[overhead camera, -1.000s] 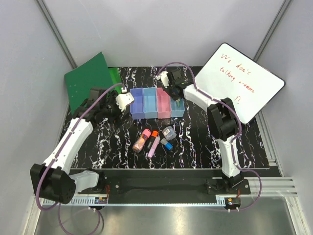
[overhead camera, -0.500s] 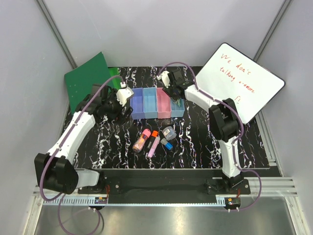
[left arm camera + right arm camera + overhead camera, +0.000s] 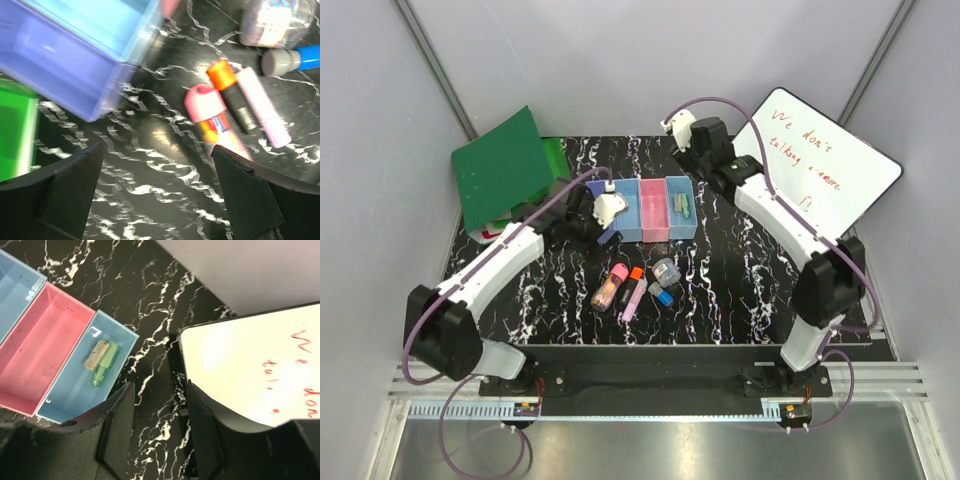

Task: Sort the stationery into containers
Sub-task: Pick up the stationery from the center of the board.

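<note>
My left claw is hanging wide and empty over the tabletop, with the purple bin off beyond its left finger and the pink marker just ahead, toward its right finger. My right claw is standing part-open, holding nothing, and the highlighter is lying in the blue bin to its left. I am judging the pink marker next: shifting the left claw right, straddling the barrel, lowering, closing.

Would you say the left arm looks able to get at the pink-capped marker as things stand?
Probably yes: the left gripper is open and faces the pink-capped marker, with only bare table between them; the orange-capped marker lying close beside it could crowd one finger.
</note>
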`<state>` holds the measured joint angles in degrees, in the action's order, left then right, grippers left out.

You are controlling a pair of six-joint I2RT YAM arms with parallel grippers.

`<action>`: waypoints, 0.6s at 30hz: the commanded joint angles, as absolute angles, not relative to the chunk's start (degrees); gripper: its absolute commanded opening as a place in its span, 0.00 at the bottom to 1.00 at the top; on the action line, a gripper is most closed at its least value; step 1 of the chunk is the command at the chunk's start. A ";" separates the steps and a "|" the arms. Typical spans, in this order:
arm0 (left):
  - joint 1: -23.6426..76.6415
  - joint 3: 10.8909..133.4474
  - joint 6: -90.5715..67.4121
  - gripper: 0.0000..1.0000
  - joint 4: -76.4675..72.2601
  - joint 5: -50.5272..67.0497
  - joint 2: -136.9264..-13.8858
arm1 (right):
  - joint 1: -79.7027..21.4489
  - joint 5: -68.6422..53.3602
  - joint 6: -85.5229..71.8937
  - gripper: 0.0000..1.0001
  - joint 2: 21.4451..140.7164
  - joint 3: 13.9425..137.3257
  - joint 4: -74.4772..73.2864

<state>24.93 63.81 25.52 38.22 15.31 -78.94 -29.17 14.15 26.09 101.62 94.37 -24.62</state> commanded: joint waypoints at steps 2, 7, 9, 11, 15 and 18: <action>27.86 68.28 16.00 0.99 44.80 7.03 -84.54 | -29.00 17.67 27.51 0.53 93.53 90.97 -22.94; 28.65 67.33 11.25 0.99 46.85 3.96 -87.80 | -28.92 18.19 27.95 0.54 88.69 88.43 -22.94; 29.26 67.32 11.68 0.99 46.76 2.47 -89.02 | -28.92 18.19 28.04 0.54 87.72 87.89 -22.94; 29.70 67.85 11.69 0.99 47.19 1.41 -90.35 | -28.83 17.76 28.12 0.54 86.58 87.10 -22.85; 32.68 68.55 10.99 0.99 47.37 0.88 -92.54 | -28.83 17.40 27.77 0.54 85.87 86.66 -22.50; 34.79 69.17 10.64 0.99 47.37 1.40 -93.51 | -28.74 17.14 28.12 0.54 85.08 85.78 -22.32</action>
<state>32.01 65.89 12.10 47.09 2.61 -92.68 -29.08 16.88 27.44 87.99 86.41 -24.18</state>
